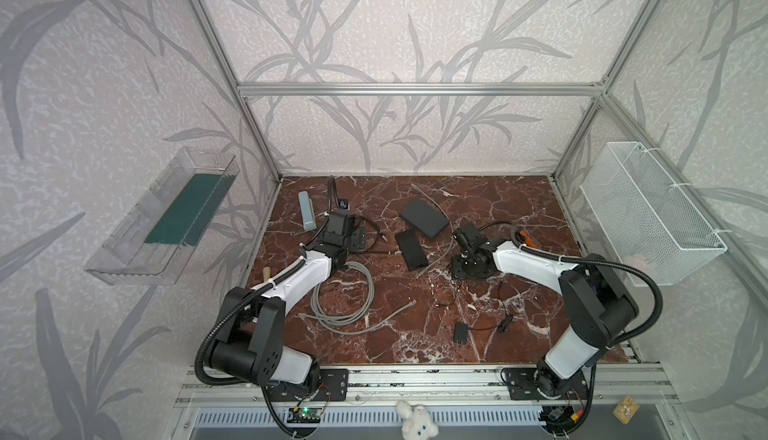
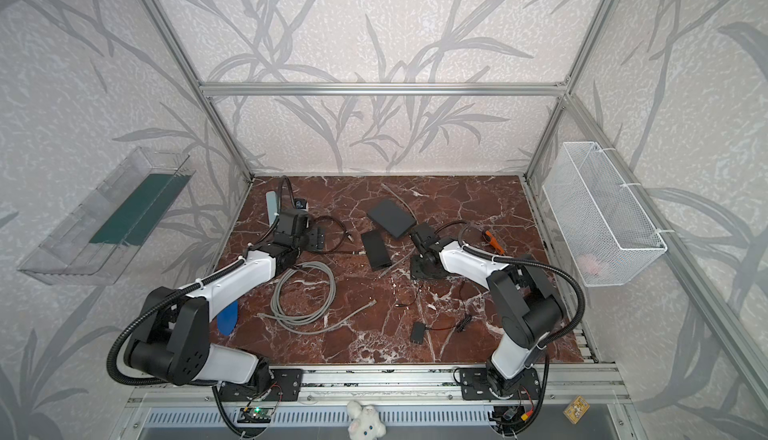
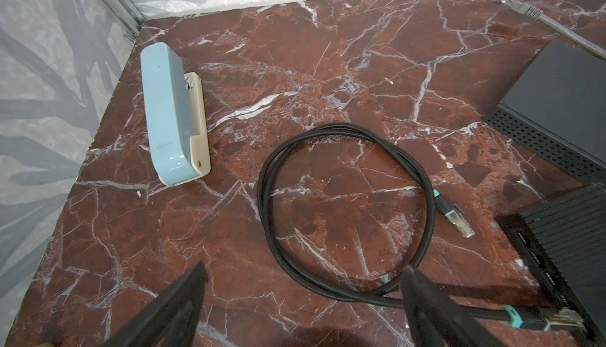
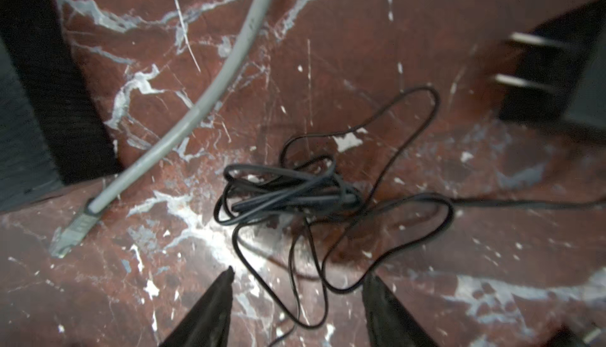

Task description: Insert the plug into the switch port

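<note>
Between the fingers of the left gripper (image 3: 306, 268), spread wide and empty, we see the black Ethernet cable (image 3: 264, 191) lying coiled. Just beside one finger, a teal-booted plug (image 3: 557, 320) sits at the port face of the switch (image 3: 577, 240); seated or not, we cannot tell. A second plug (image 3: 459, 222) lies loose farther ahead. Over at the right gripper (image 4: 300, 276), the fingers are partly apart and gripping nothing, with a thin cord tangle (image 4: 295, 194) just ahead and a power adapter (image 4: 557, 76) beyond. We judge that grasp and insertion both lie ahead.
</note>
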